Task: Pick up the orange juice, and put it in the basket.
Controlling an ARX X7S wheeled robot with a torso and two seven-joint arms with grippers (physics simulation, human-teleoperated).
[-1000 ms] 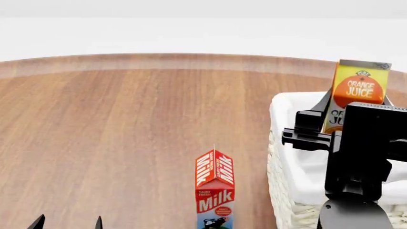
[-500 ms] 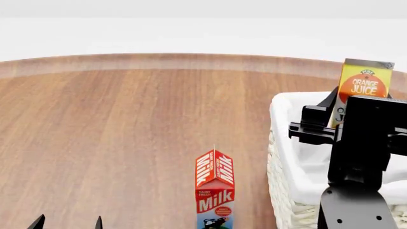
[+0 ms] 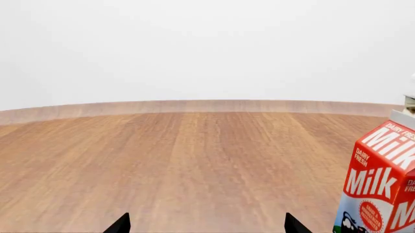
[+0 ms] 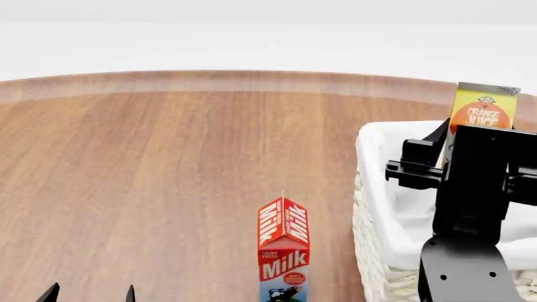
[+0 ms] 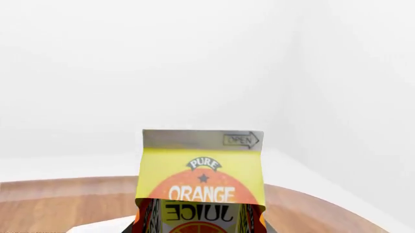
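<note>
I have the orange juice carton (image 4: 483, 112) clamped in the right gripper (image 4: 449, 165), held upright over the wicker basket (image 4: 376, 207), above its far part as the head view reads it. In the right wrist view the carton (image 5: 202, 170) fills the space between the jaws, its gable top level. To finish well, I judge I should lower it straight down, keeping it vertical so the base meets the white liner flat, and only part the jaws once it sits inside; letting go from this height could tip it against the rim. I would also watch that the arm clears the near wall of the basket on the way down.

The left gripper (image 4: 90, 294) rests low near the table's front edge, its two fingertips apart and holding nothing.

The wooden table (image 4: 168, 163) is broad with a curved far edge. A Milk carton (image 4: 283, 251) stands upright beside the basket, apart from it. Around the table I see only plain white walls.
</note>
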